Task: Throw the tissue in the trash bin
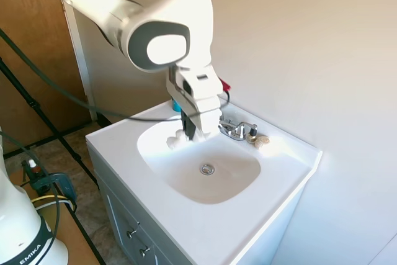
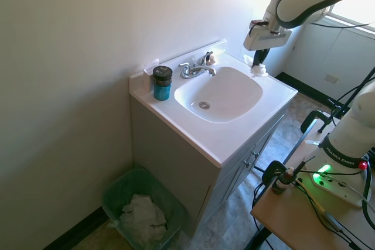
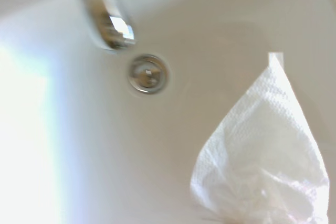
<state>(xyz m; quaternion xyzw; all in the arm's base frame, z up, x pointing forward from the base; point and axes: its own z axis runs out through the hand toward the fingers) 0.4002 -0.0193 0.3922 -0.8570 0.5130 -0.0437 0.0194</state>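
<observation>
The tissue (image 1: 178, 140) is a crumpled white wad held in the air above the sink basin (image 1: 229, 184). My gripper (image 1: 190, 130) points down with its fingers pinched on the top of the wad. From the other side, the gripper (image 2: 259, 61) and tissue (image 2: 258, 70) hang toward the counter's right end. In the wrist view the tissue (image 3: 265, 156) hangs over the basin near the drain (image 3: 148, 73). The trash bin (image 2: 117, 194), green-lined and holding white paper, stands on the floor left of the cabinet.
A chrome faucet (image 2: 196, 69) stands at the back of the sink by the wall. A teal jar with a dark lid (image 2: 162, 82) sits at the counter's back left. A small beige lumpy object (image 1: 260, 141) lies beside the faucet. A wooden table (image 2: 293, 215) stands at lower right.
</observation>
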